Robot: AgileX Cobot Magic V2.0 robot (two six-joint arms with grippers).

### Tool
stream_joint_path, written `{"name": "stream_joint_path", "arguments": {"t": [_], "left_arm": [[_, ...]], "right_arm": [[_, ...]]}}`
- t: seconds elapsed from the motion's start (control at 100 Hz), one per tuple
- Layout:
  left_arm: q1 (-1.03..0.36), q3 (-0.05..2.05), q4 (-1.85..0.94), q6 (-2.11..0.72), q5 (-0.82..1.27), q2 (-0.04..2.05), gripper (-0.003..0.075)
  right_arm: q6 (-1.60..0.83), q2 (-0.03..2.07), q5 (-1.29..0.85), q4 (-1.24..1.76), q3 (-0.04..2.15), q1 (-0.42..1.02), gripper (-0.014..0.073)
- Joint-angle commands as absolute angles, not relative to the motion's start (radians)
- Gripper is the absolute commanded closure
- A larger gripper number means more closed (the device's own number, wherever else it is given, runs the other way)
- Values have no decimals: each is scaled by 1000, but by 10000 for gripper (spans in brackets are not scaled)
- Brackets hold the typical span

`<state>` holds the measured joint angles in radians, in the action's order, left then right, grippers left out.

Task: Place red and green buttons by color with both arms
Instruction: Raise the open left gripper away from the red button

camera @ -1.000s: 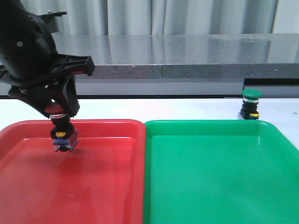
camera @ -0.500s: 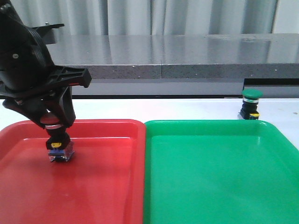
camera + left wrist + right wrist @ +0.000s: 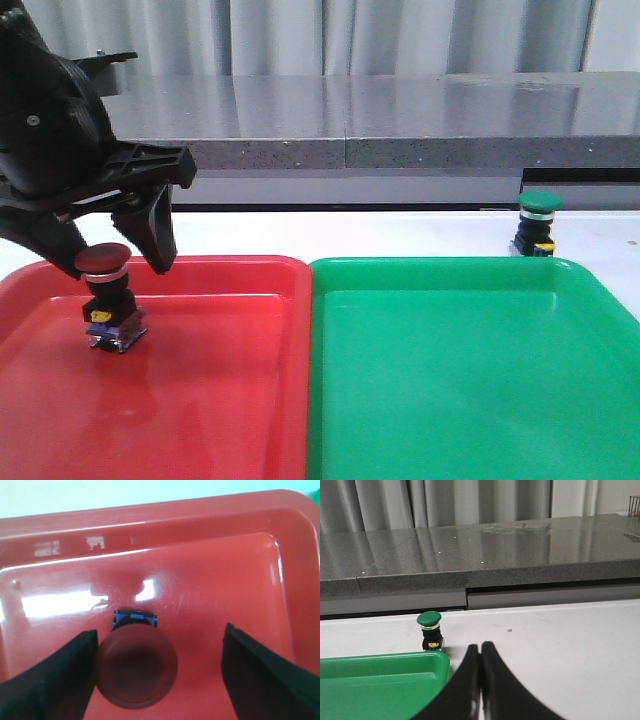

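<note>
The red button [image 3: 107, 298] stands upright in the red tray [image 3: 220, 400], near its far left corner. My left gripper [image 3: 112, 258] is open around its cap, the fingers apart from it on the right side. In the left wrist view the dark red cap [image 3: 136, 667] sits close to one finger [image 3: 60, 675], and the other finger [image 3: 260, 672] is well clear. The green button [image 3: 537, 224] stands on the white table behind the green tray [image 3: 460, 380], at the far right. It also shows in the right wrist view [image 3: 430, 630]. My right gripper [image 3: 480, 652] is shut and empty, not seen in the front view.
The two trays sit side by side and fill the near table. The green tray's corner [image 3: 380, 680] lies beside my right gripper. A grey stone counter [image 3: 400, 120] runs along the back, with curtains behind it.
My left gripper lowered the red button into the red tray and moved it left. Its jaws then opened and let the button go. The green button has not moved.
</note>
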<state>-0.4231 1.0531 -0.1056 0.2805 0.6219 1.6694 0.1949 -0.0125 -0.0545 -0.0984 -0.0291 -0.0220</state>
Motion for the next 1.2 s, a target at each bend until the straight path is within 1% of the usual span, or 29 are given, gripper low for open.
{"name": "stream_joint_path", "arguments": {"t": [0.0, 0.31, 0.65, 0.71, 0.78, 0.85, 0.97, 1.09, 1.1, 1.19], "left_arm": [[-433, 1076, -116, 289, 597, 1630, 219], [-433, 1079, -42, 323, 596, 1614, 219], [-433, 1114, -22, 323, 578, 1505, 220], [-433, 1114, -22, 323, 561, 1479, 232], [-433, 1114, -22, 323, 543, 1443, 283], [-433, 1114, -20, 323, 533, 1405, 370], [-433, 1114, 0, 323, 527, 1341, 569], [-433, 1112, 27, 323, 524, 1281, 734], [-433, 1110, 27, 323, 524, 1274, 743], [-433, 1100, 38, 323, 524, 1231, 741]], "right_arm": [[190, -20, 21, -108, -9, -25, 657], [190, -20, 21, -108, -9, -25, 657], [190, -20, 21, -108, -9, -25, 657], [190, -20, 21, -108, -9, -25, 657], [190, -20, 21, -108, -9, -25, 657], [190, -20, 21, -108, -9, -25, 657], [190, -20, 21, -108, -9, -25, 657], [190, -20, 21, -108, -9, -25, 657], [190, -20, 21, -108, -9, -25, 657], [190, -20, 21, -108, -9, -25, 657]]}}
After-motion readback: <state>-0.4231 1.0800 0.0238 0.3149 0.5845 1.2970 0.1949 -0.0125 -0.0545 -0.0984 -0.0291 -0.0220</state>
